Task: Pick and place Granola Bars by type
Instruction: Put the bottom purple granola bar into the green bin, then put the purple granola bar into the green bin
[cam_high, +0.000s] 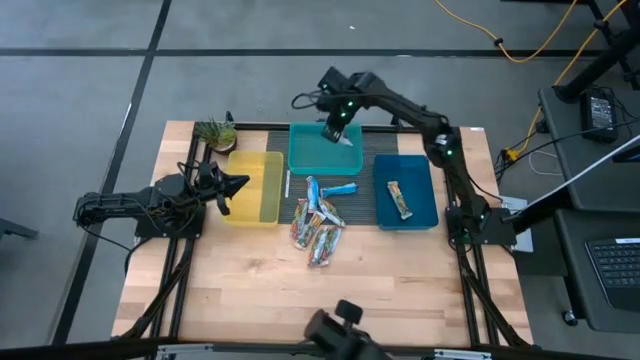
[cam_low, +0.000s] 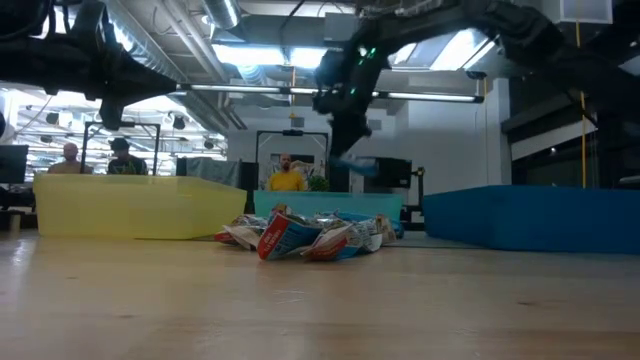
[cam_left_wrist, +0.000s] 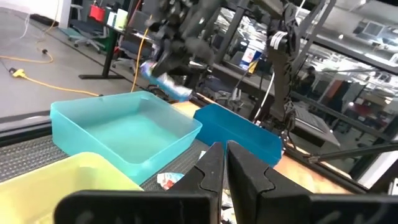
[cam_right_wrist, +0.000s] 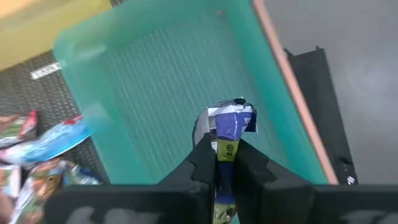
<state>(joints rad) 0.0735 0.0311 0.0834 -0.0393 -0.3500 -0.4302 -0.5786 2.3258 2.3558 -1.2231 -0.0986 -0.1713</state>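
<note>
Front half of the table (cam_high: 250, 300): bare wood, open passage. Loose bar pile (cam_high: 318, 222) blocks the centre, just in front of the teal bin (cam_high: 305, 160). Yellow bin (cam_high: 262, 190) and blue bin (cam_high: 425, 200) flank it, narrow gaps between. Right gripper (cam_high: 337, 132) with a blue-white bar (cam_right_wrist: 231, 124) hangs over the teal bin. Plant (cam_high: 215, 132) fills the back-left corner.

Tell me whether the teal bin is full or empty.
Empty: the teal bin's floor shows bare; the right tool holds a blue bar above it.
</note>
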